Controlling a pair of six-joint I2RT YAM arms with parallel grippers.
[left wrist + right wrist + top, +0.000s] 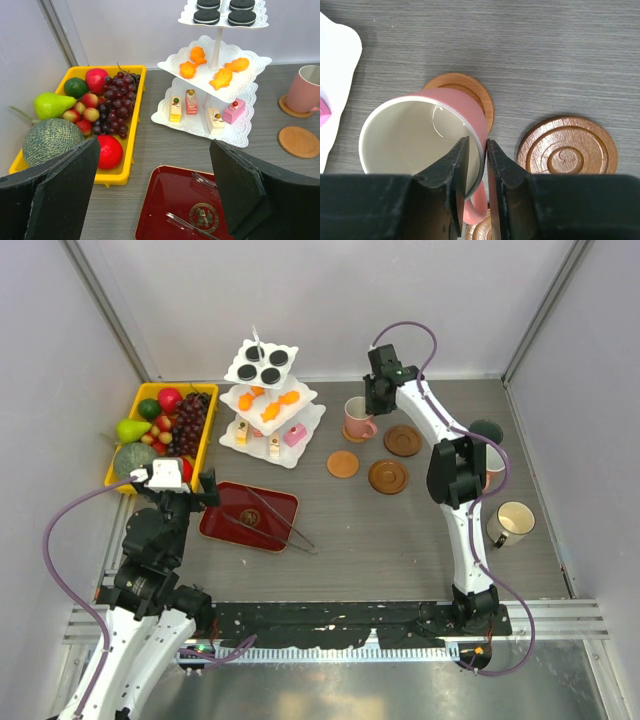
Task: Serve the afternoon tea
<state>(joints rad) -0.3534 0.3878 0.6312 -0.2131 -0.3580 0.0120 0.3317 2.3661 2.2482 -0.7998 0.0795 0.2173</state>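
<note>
Nearest, shows the left gripper (pixel 155 146) with fingers spread wide and empty at the edge of a red tray (pixel 250 517) holding metal tongs (pixel 288 527). Beyond, finds three bare coasters (pixel 388 476) mid-table, with a beige mug (pixel 513 523) and a pink mug (pixel 487 430) off right. Farther back, has the white three-tier stand (pixel 244 134) loaded with pastries (pixel 220 77). Beside it, has another pink mug (pixel 420 135) upright on a fourth coaster (pixel 465 85). Puts the right gripper (pixel 477 142) fingers close either side of its rim wall; pressing or just clear, cannot tell.

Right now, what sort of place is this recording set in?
Most likely a robot test cell staged as a tea table, not a real café: plain white panels box in the grey table, with a three-tier stand of pastries set out.
</note>
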